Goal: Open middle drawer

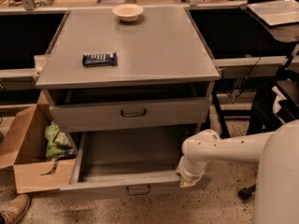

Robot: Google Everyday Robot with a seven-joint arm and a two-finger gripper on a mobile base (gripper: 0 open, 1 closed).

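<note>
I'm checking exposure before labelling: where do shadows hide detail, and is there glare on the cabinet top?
Camera view: the cabinet top shows only a soft sheen; the gap beneath it is black shadow; the pulled-out middle drawer is dim inside yet readable; the gripper, at that drawer's front right end, is well lit.

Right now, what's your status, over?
Gripper at front right corner of middle drawer. Drawer pulled well out. Cardboard box close beside its left side.
</note>
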